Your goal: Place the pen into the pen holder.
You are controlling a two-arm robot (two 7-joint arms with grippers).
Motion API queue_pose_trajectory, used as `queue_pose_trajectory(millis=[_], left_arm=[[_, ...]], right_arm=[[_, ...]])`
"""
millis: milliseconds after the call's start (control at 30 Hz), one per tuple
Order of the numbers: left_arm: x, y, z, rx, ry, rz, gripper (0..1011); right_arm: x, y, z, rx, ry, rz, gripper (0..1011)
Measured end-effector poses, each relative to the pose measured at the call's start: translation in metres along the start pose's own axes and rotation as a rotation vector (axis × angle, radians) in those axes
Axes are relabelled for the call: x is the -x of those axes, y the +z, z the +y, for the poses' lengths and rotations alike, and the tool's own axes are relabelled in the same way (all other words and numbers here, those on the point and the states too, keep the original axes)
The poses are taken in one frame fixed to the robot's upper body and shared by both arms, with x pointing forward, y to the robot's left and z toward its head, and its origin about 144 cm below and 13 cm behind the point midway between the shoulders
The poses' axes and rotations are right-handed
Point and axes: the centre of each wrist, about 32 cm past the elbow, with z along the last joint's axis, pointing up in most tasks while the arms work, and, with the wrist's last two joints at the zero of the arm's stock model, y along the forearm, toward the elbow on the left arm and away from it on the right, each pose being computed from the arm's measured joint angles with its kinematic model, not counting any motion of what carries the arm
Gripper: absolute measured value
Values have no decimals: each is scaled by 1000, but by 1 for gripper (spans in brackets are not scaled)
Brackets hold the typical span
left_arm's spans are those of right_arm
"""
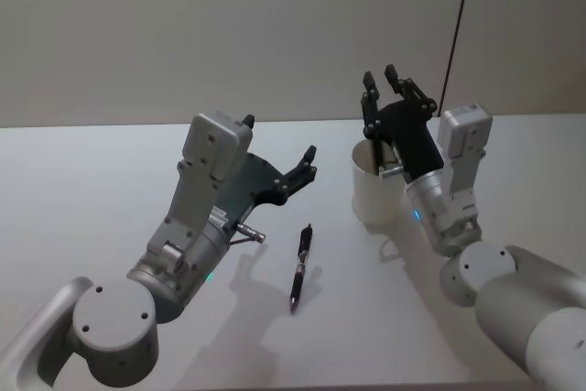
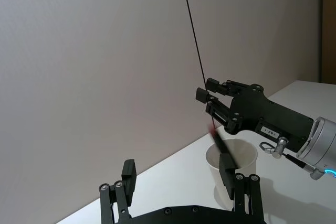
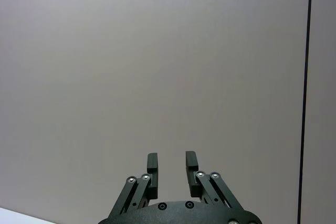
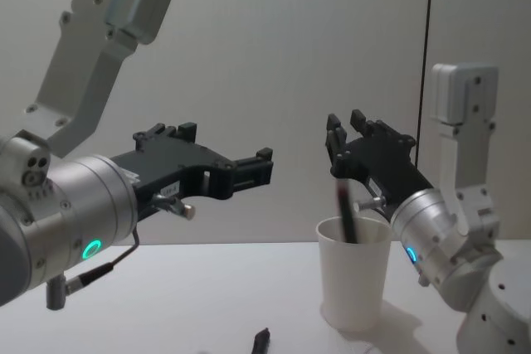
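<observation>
A dark pen point(image 1: 299, 265) lies flat on the white table, in front of my left gripper point(image 1: 307, 164), which hovers open above it. Its tip shows low in the chest view as the pen point(image 4: 260, 339). The pen holder, a white paper cup point(image 1: 368, 199), stands to the right. A second dark pen point(image 4: 343, 213) leans inside the cup point(image 4: 355, 288), also visible as the pen point(image 2: 217, 141) in the cup point(image 2: 233, 166). My right gripper point(image 1: 384, 80) is open just above the cup's rim, holding nothing point(image 3: 171, 162).
The white table point(image 1: 92, 180) runs back to a plain wall. A thin black seam runs down the wall behind the right arm.
</observation>
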Motion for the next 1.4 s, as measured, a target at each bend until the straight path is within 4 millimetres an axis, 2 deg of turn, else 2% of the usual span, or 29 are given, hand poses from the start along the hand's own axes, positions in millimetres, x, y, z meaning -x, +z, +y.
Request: queue_pose_trajectory(millis=[67, 100, 233, 400, 467, 500, 567, 600, 800, 1200, 1400], left_arm=[[0, 0, 0, 0, 0, 0, 1004], [0, 0, 0, 0, 0, 0, 1004], [0, 0, 0, 0, 0, 0, 1004], [0, 0, 0, 0, 0, 0, 1004], [0, 0, 0, 0, 0, 0, 1004], [0, 0, 0, 0, 0, 0, 1004], [0, 0, 0, 0, 0, 0, 1004], [0, 0, 0, 0, 0, 0, 1004], [0, 0, 0, 0, 0, 0, 1004], [0, 0, 0, 0, 0, 0, 1004], [0, 0, 0, 0, 0, 0, 1004]], right_arm=[[0, 0, 0, 1, 0, -2, 317], [1, 0, -1, 3, -2, -3, 378], [1, -1, -1, 6, -2, -9, 472], [1, -1, -2, 7, 1, -16, 660], [1, -1, -2, 5, 1, -19, 670], [1, -1, -2, 5, 2, -20, 755], [1, -1, -2, 3, 3, -21, 796], [0, -1, -1, 0, 2, -22, 850], [-3, 0, 0, -7, 0, -23, 994], [-14, 7, 11, 37, -3, -21, 1001], [-24, 18, 11, 117, -3, -23, 1001]])
